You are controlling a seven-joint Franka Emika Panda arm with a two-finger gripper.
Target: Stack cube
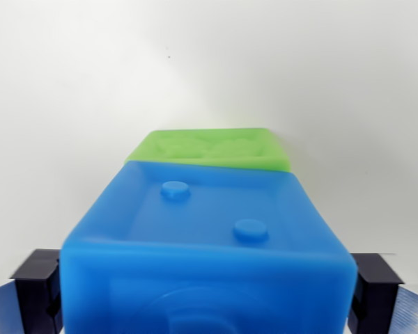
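A plain white table [70, 83] fills the background as the blue cube [209, 243] sits pinched between the dark jaws, one finger at each lower corner of the wrist view.

The cube is lifted and gripped on both sides; the green cube [212, 147] shows just beyond its far edge, so the stack looks made, with only release left. Both blocks look like smooth, matte plastic with rounded edges; the blue one has a recessed top with two round studs.
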